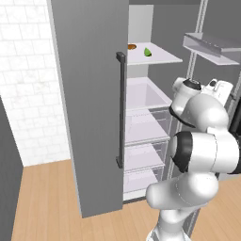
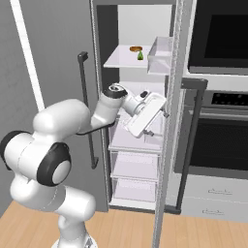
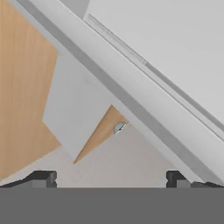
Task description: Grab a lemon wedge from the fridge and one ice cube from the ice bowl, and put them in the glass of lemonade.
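The end effector [image 3: 109, 178] is standing wide open and holding nothing, angled down outside the fridge [image 1: 89, 117], well below the wedge. Risk: in rising, the hand may be catching the shelf [image 2: 127, 60] edge or the door bin. The lemon wedge [image 2: 140, 56] is sitting on that upper shelf, tiny, yellow-green, pointed, just beside a brown disc [image 2: 135, 49].

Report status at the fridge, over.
Claw open, holding nothing, low beside the open fridge. Lemon wedge on upper shelf, untouched, next to a small brown round thing. Nothing seen blocking the shelf front.
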You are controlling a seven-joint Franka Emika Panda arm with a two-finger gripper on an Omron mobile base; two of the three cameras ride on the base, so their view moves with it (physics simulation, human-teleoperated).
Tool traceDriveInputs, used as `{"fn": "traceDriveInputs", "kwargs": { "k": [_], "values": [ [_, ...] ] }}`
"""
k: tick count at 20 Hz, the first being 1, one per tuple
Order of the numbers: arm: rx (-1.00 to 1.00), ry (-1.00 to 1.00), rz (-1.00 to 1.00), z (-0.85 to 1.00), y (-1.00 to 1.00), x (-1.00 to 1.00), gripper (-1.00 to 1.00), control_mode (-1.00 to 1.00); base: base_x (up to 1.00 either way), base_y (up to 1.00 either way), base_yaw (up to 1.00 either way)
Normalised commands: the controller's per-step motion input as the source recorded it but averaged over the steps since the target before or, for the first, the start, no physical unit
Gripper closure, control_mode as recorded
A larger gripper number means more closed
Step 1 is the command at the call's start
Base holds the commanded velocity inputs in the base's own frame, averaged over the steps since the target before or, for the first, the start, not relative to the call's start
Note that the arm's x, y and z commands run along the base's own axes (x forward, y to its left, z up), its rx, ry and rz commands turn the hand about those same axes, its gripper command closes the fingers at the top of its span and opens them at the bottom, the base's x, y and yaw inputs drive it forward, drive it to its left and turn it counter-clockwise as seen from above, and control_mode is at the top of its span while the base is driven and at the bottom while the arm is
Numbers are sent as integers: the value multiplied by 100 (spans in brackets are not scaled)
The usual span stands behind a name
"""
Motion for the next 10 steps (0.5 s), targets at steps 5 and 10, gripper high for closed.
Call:
{"fn": "traceDriveInputs", "kwargs": {
  "k": [5, 10],
  "values": [
    [0, 9, -1, 15, -21, -16, -100, -100, 0, 0, 0],
    [0, -1, 7, 57, 77, -60, -100, -100, 0, 0, 0]
  ]
}}
